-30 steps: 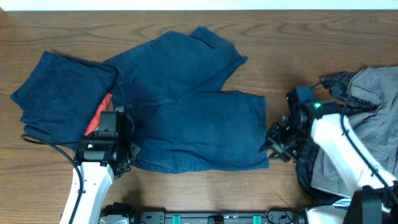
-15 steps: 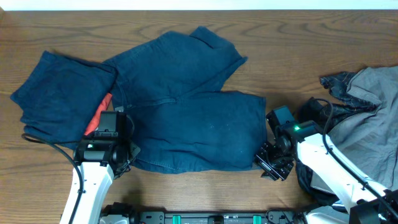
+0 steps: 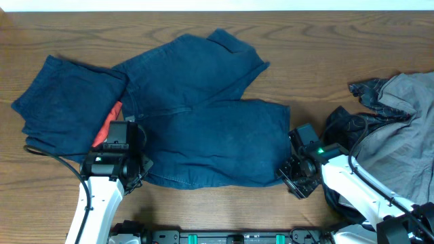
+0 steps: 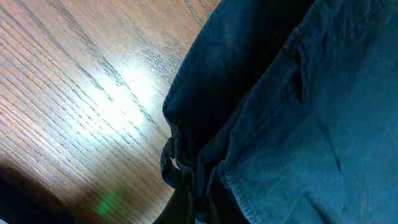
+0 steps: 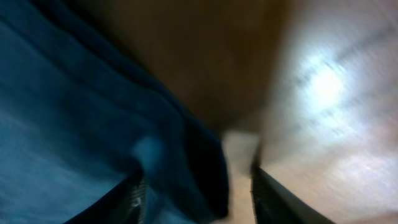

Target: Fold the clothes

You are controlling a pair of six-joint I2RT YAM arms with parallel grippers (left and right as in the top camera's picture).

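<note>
Overhead: dark navy denim-like shorts [image 3: 203, 122] lay spread flat mid-table on the brown wood-grain table [image 3: 325, 54], one leg angled up-right, the other running right along the near edge. Left of them, touching/overlapping, sat a second dark navy cloth piece, folded [image 3: 64, 102], w/ a thin orange-red cloth strip [image 3: 108, 127] showing at its lower right edge, just above the left arm. Left gripper [image 3: 137, 171] was at the shorts' near-left corner, on the cloth. Right gripper [image 3: 293, 177] was at the near-right corner, right at the hem. Far right: crumpled grey cloth garment [image 3: 400, 142] w/ a shiny black crumpled piece [image 3: 366, 89] at its upper left, both apart from the shorts. Jaw state not readable from above for either arm. Left wrist: shorts [image 4: 298, 124] filled the right half of the view, seam and hem visible, bare table [image 4: 74, 93] on the left w/ light glare. The hem edge bunched up and ran down into the left gripper [image 4: 186, 208] at the frame bottom; jaws looked pressed together, pinching that bunched edge, tho only a sliver of the fingers showed. Right wrist: very blurred. Shorts [image 5: 74, 112] covered the left side, table [image 5: 323, 93] the right. Right gripper [image 5: 199, 198] had its jaws spread, one finger over the cloth, the other over the wood, hem edge between them, not clamped.
</note>
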